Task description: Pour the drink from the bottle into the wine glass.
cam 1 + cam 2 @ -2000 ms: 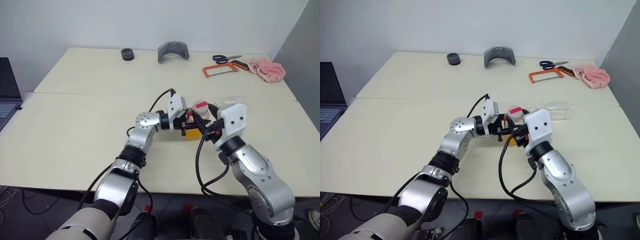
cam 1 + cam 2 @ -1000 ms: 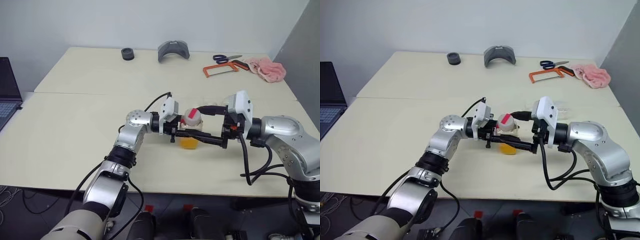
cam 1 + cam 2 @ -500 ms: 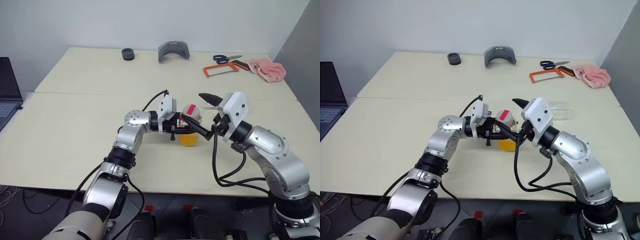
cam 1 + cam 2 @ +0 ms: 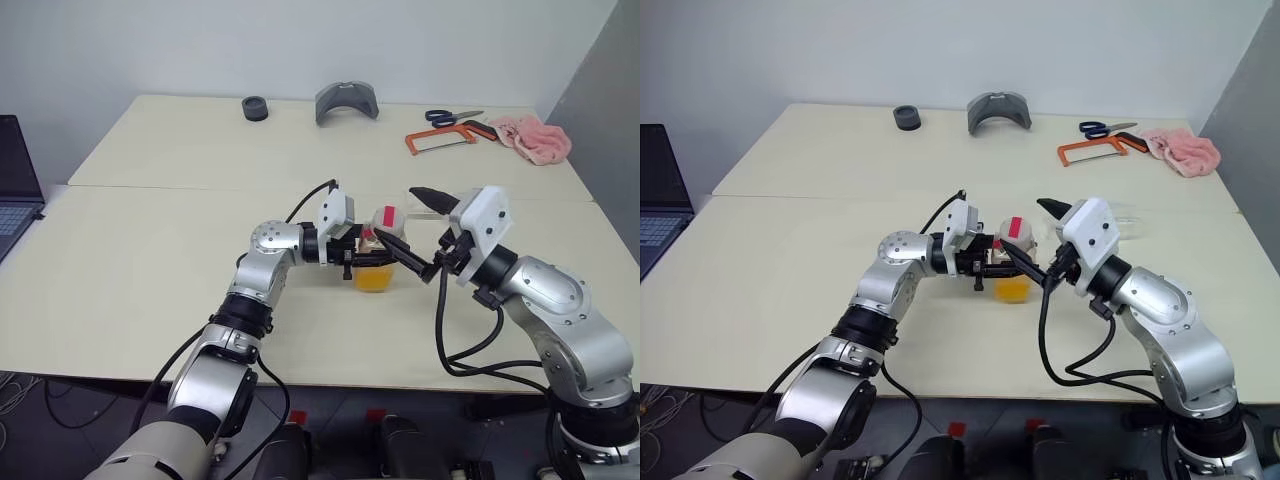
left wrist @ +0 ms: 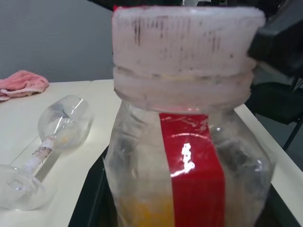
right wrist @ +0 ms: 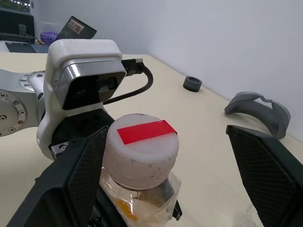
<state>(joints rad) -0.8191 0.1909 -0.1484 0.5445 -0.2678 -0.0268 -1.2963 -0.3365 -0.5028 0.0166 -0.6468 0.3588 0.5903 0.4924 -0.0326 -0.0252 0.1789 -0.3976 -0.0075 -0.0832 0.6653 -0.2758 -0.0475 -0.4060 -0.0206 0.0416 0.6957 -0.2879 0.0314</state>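
The right arm has drawn back a little: its wrist has turned so that the right gripper (image 4: 413, 230), which was already up at the cap with its fingers closer together, now points at the cap with its fingers spread wide, one finger on each side of the cap and neither touching it. In the right wrist view the cap (image 6: 140, 150) sits between the two open jaws, nearer the one on the left arm's side. That suggests the cap is about to be unscrewed, so pouring has not begun.

The left gripper (image 4: 352, 260) has shifted a little to the left, still clenched on the bottle (image 4: 377, 262), which stands upright between its jaws with the cap on top. The drink (image 4: 372, 279) fills only the lower part of the bottle.

The wine glass (image 5: 52, 135) lies on its side on the table (image 4: 150, 260), beyond the left jaws and well apart from the bottle, its bowl toward the pink cloth (image 5: 21, 82). By my reading it must be stood up before anything can be poured
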